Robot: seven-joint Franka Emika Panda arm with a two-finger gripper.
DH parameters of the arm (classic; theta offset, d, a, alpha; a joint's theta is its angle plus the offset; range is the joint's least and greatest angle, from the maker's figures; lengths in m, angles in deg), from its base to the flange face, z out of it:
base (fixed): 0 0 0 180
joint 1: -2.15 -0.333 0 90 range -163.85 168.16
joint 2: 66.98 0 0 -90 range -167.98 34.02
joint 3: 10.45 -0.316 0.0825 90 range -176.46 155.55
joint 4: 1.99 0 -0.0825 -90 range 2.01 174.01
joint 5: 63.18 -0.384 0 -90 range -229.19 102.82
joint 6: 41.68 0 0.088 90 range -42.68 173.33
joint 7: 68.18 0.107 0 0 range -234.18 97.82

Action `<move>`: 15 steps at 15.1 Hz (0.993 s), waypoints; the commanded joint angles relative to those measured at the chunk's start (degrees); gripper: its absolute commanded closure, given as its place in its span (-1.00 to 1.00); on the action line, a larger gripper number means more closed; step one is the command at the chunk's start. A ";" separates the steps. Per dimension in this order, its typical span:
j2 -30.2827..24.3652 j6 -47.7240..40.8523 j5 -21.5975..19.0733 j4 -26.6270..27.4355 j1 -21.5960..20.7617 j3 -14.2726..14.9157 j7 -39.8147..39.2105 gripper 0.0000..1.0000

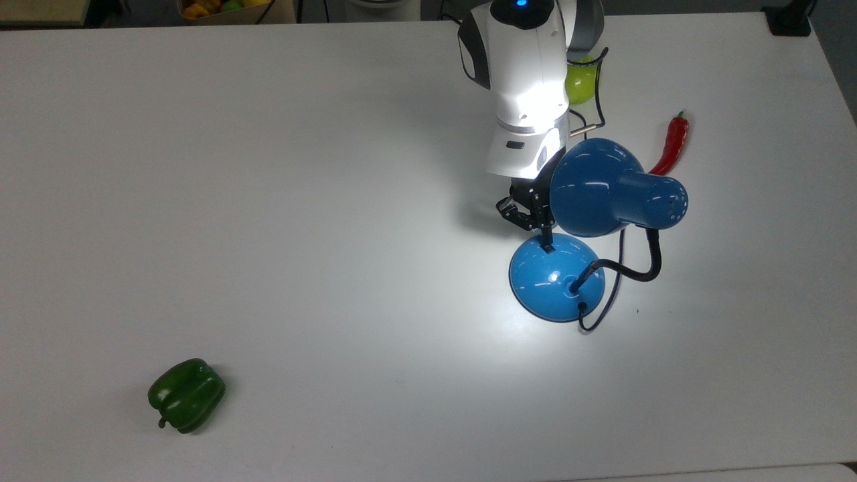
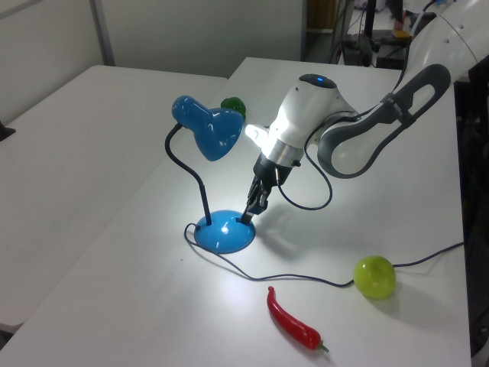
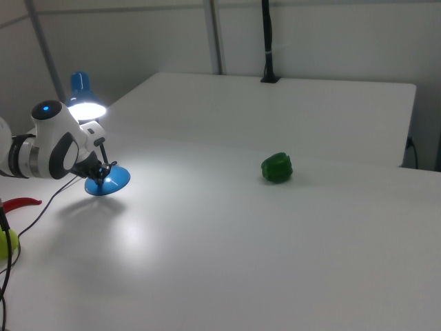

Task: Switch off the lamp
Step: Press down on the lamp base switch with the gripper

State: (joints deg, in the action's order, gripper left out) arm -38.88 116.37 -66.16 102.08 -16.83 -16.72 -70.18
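I see the white table (image 1: 268,201) glowing under the lit lamp (image 1: 556,278); hand (image 1: 546,242), fingers pressed together, touches its base at 12 o'clock.

You are looking at a wide white table (image 1: 268,201) with a matte top. A bright pool of light lies on it toward the top view's right. In the left view a second white table (image 2: 69,145) stands beside it across a narrow gap, with pale wall panels behind. In the right view a black post (image 3: 267,41) rises at the table's far edge against a plain light wall.
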 commanded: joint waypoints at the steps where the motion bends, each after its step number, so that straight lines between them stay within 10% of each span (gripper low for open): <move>1: 0.72 1.65 0.34 -0.10 -0.44 0.20 -0.90 1.00; 15: -1.30 -1.42 0.17 2.72 0.09 0.20 -0.37 1.00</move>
State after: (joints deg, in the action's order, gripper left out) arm -38.76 116.38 -66.16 102.47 -16.80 -16.71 -70.18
